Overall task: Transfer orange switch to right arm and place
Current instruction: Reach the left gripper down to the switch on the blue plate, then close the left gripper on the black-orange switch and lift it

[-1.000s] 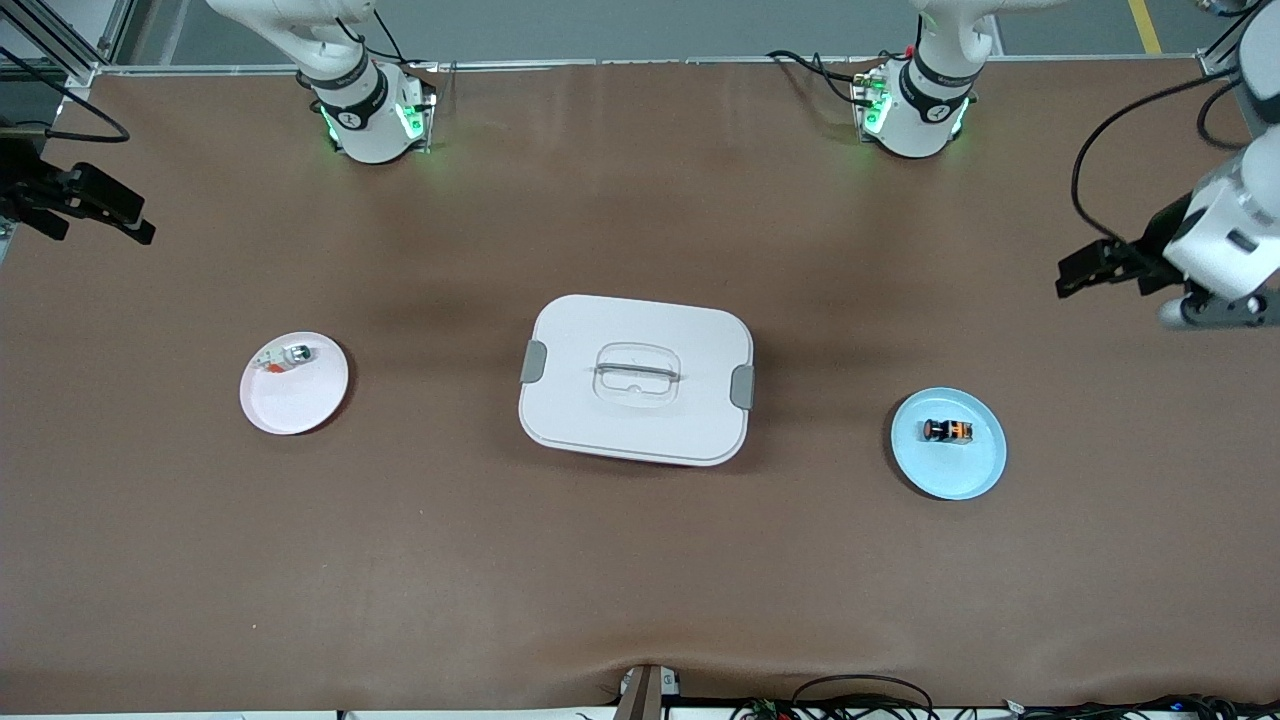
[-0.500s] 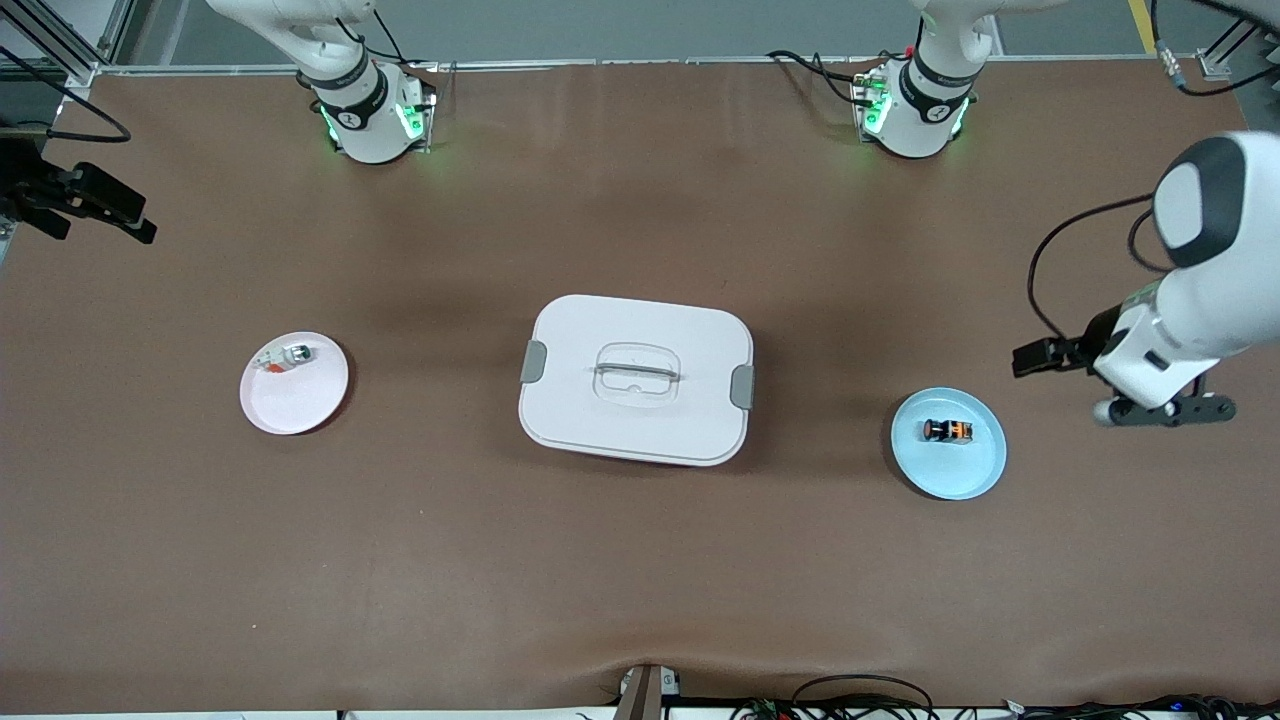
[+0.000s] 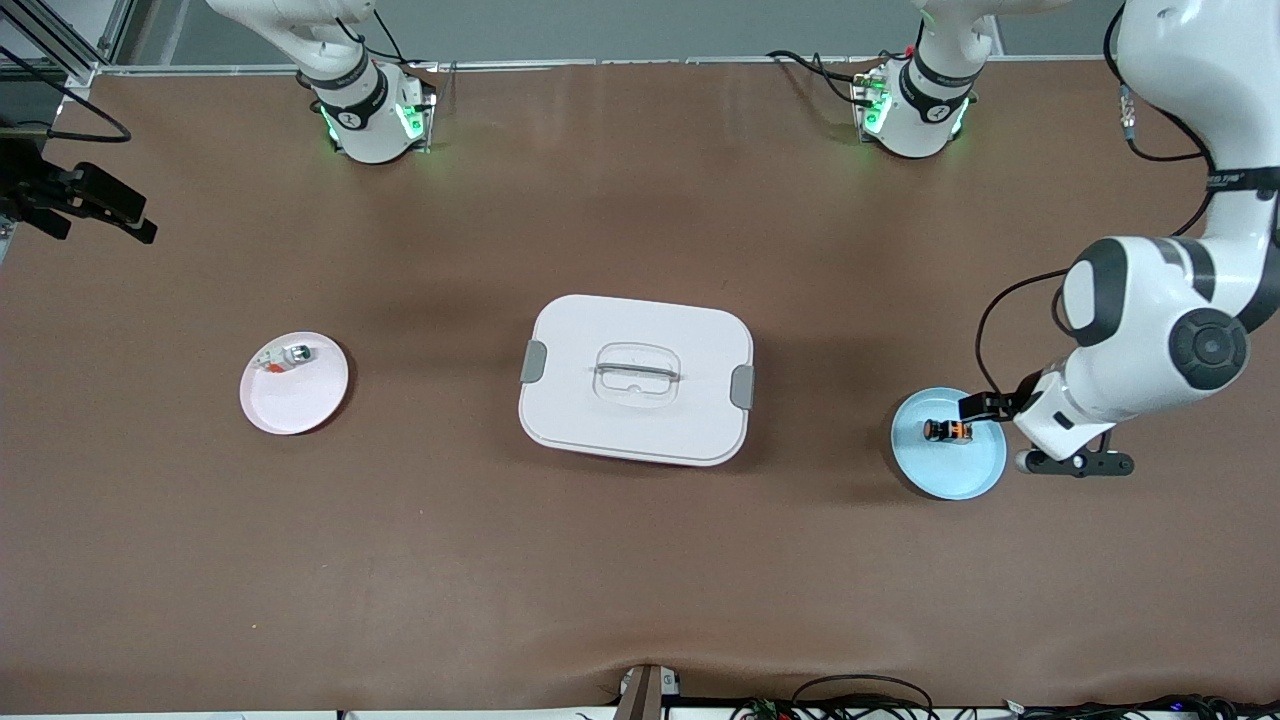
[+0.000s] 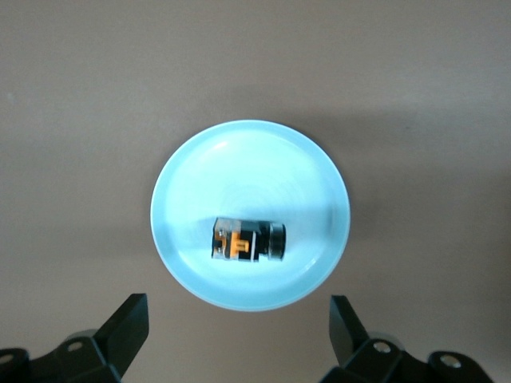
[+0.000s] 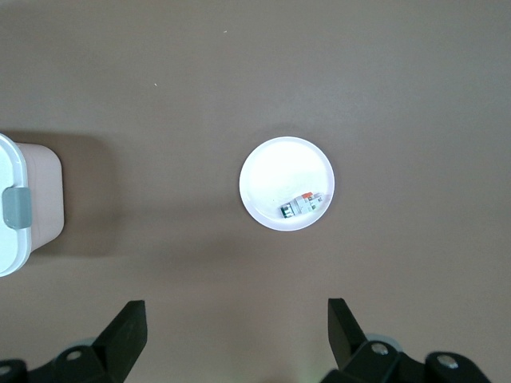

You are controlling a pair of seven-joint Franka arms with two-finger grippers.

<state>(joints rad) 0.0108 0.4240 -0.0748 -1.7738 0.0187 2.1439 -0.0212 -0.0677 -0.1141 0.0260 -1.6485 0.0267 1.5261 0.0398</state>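
Observation:
The orange switch (image 3: 947,431), a stubby black part with orange bands, lies on its side on a light blue plate (image 3: 950,485) toward the left arm's end of the table. In the left wrist view the switch (image 4: 247,242) rests a little off the middle of the plate (image 4: 239,159). My left gripper (image 3: 1075,464) hangs over the plate, open and empty (image 4: 238,302). My right gripper (image 5: 235,307) waits high over the right arm's end of the table, open with nothing between its fingers; only its black gripper shows in the front view.
A white lidded box (image 3: 636,380) with grey clasps sits mid-table. A pinkish-white plate (image 3: 293,405) toward the right arm's end holds a small white-silver part (image 3: 285,358). The right wrist view shows that plate (image 5: 275,171), the part (image 5: 301,206) and the box's corner (image 5: 28,207).
The left arm has swung in from the table's end and come down over the blue plate, gripper still open. The right arm and the switch have not moved.

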